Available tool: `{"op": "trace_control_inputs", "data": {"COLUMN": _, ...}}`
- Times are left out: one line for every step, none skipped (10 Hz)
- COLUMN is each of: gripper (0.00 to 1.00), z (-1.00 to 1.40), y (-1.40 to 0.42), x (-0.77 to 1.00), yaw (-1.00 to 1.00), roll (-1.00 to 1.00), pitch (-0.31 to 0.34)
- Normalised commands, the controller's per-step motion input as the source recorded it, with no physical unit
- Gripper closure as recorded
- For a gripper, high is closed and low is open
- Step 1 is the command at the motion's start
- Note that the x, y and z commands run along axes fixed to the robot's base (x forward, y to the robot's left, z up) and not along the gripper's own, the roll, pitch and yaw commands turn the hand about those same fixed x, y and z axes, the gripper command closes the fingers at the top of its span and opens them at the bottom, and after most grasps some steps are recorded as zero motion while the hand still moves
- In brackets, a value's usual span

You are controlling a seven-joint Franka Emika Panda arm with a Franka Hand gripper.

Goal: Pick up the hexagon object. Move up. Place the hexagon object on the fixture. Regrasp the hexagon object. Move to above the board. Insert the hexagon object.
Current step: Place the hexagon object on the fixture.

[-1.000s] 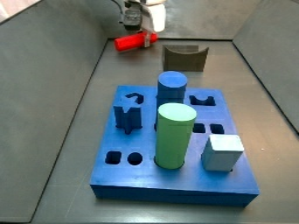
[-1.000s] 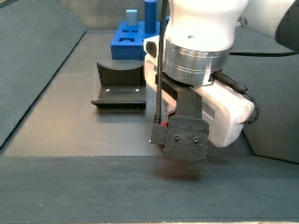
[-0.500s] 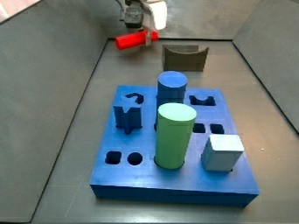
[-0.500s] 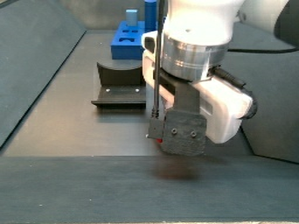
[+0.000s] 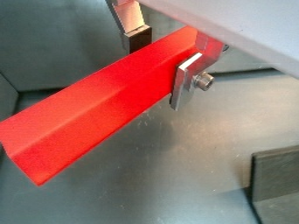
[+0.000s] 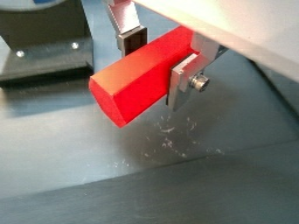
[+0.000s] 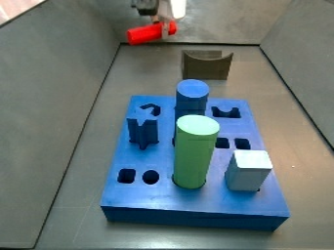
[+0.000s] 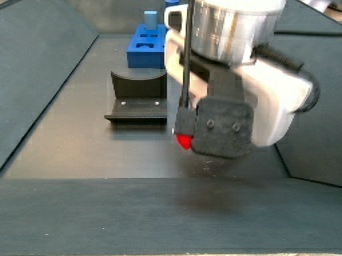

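Note:
The hexagon object [image 5: 93,114] is a long bright red faceted rod, and my gripper [image 5: 162,59] is shut on it near one end. Both wrist views show it lying crosswise between the silver fingers [image 6: 184,77], with its long free end [image 6: 122,83] sticking out in one and its short end in the other. In a side view the gripper [image 7: 159,10] holds the rod [image 7: 150,32] level above the grey floor at the far end. Its red tip [image 8: 186,141] peeks from under the hand. The fixture [image 7: 206,64] stands just right of it, apart from it. The blue board [image 7: 156,200] lies nearer the camera.
On the board stand a tall light green cylinder [image 7: 194,151], a blue cylinder [image 7: 192,98], a dark blue peg [image 7: 141,129] and a white block [image 7: 248,171]. Grey walls [image 7: 65,68] slope up round the floor. The fixture [image 8: 134,100] and the board [image 8: 147,45] lie behind the arm.
My gripper has risen with the red rod in it, so the rod sits higher above the floor than a second ago. Board and fixture have not moved.

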Motion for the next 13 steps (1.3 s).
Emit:
{"op": "trace_control_inputs", "data": {"gripper": 1.0, "z": 1.0, "y": 0.0, "x": 0.0, "yaw": 0.0, "roll": 0.0, "pitch": 0.0}}
{"op": "trace_control_inputs", "data": {"gripper": 1.0, "z": 1.0, "y": 0.0, "x": 0.0, "yaw": 0.0, "roll": 0.01, "pitch": 0.006}}
{"op": "trace_control_inputs", "data": {"gripper": 1.0, "z": 1.0, "y": 0.0, "x": -0.01, "yaw": 0.0, "roll": 0.03, "pitch": 0.029}}
{"op": "trace_control_inputs", "data": {"gripper": 1.0, "z": 1.0, "y": 0.0, "x": -0.01, "yaw": -0.01, "roll": 0.04, "pitch": 0.048}}
{"op": "trace_control_inputs", "data": {"gripper": 1.0, "z": 1.0, "y": 0.0, "x": -0.01, "yaw": -0.01, "roll": 0.04, "pitch": 0.059}}
{"op": "trace_control_inputs", "data": {"gripper": 1.0, "z": 1.0, "y": 0.0, "x": -0.02, "yaw": -0.01, "roll": 0.06, "pitch": 0.088}}
{"op": "trace_control_inputs", "data": {"gripper": 1.0, "z": 1.0, "y": 0.0, "x": -0.02, "yaw": -0.01, "roll": 0.06, "pitch": 0.097}}
{"op": "trace_control_inputs", "data": {"gripper": 1.0, "z": 1.0, "y": 0.0, "x": -0.02, "yaw": 0.0, "roll": 0.08, "pitch": 0.105}}
{"op": "trace_control_inputs", "data": {"gripper": 1.0, "z": 0.99, "y": -0.01, "x": -0.02, "yaw": 0.01, "roll": 0.08, "pitch": 0.107}}
{"op": "trace_control_inputs", "data": {"gripper": 1.0, "z": 0.84, "y": -0.01, "x": -0.01, "yaw": 0.02, "roll": 0.09, "pitch": 0.112}}
{"op": "trace_control_inputs", "data": {"gripper": 1.0, "z": 0.74, "y": -0.01, "x": -0.01, "yaw": 0.02, "roll": 0.09, "pitch": 0.116}}
{"op": "trace_control_inputs", "data": {"gripper": 1.0, "z": 0.59, "y": -0.01, "x": -0.01, "yaw": 0.02, "roll": 0.08, "pitch": 0.118}}
{"op": "trace_control_inputs", "data": {"gripper": 1.0, "z": 0.51, "y": 0.0, "x": 0.0, "yaw": 0.02, "roll": 0.08, "pitch": 0.114}}
